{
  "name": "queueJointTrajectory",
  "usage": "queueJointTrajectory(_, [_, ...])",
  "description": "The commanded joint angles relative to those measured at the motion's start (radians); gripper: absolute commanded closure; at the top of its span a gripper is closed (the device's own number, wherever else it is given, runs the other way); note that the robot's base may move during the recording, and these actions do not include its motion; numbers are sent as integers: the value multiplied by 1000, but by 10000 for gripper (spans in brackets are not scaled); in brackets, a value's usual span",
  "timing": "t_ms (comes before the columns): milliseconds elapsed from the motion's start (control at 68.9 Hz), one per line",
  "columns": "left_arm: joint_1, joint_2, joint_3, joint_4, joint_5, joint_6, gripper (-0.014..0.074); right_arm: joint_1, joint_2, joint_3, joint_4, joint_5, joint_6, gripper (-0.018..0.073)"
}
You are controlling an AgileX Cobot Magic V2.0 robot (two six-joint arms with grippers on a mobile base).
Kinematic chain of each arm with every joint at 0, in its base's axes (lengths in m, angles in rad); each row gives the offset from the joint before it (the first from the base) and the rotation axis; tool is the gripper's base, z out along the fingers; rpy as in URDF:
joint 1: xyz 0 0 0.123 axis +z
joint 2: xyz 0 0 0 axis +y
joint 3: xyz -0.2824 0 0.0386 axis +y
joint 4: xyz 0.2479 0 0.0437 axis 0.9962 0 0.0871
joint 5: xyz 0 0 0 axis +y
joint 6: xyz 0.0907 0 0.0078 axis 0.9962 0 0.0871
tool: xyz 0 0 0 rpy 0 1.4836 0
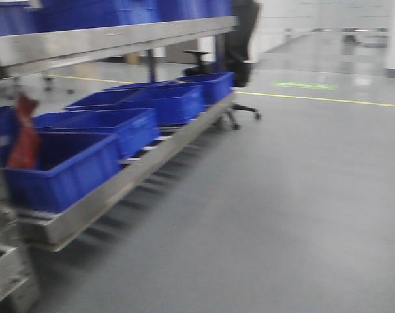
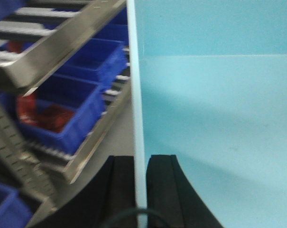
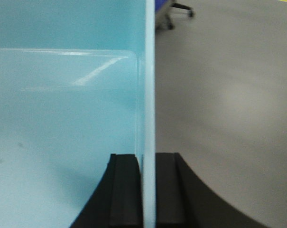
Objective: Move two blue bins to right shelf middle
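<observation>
Front view, blurred: a steel rack (image 1: 128, 175) runs along the left. Dark blue bins (image 1: 63, 171) sit in a row on its lower tier, and something red (image 1: 23, 134) stands in the nearest one. An office chair (image 1: 240, 62) stands at the far end on the grey floor (image 1: 288, 208). No arm shows here.

Left wrist view: the left gripper (image 2: 142, 164) is clamped on the pale blue bin (image 2: 214, 118), one black finger on each side of its left wall. The rack stands left of it, apart.

Right wrist view: the right gripper (image 3: 148, 162) likewise pinches the bin's right wall, its fingers pointing along the wall with bare floor outside. Whether one bin or two nested ones are held cannot be told.
</observation>
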Motion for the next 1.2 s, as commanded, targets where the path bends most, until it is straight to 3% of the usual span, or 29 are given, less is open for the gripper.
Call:
queueJointTrajectory(0, [1,-13,-5,35,-21,-1,707,-4,-11,-4,-49,-31,-9,721])
queueJointTrajectory(1190, [1,-13,-5,35,-21,-1,707,-4,-11,-4,-49,-31,-9,721])
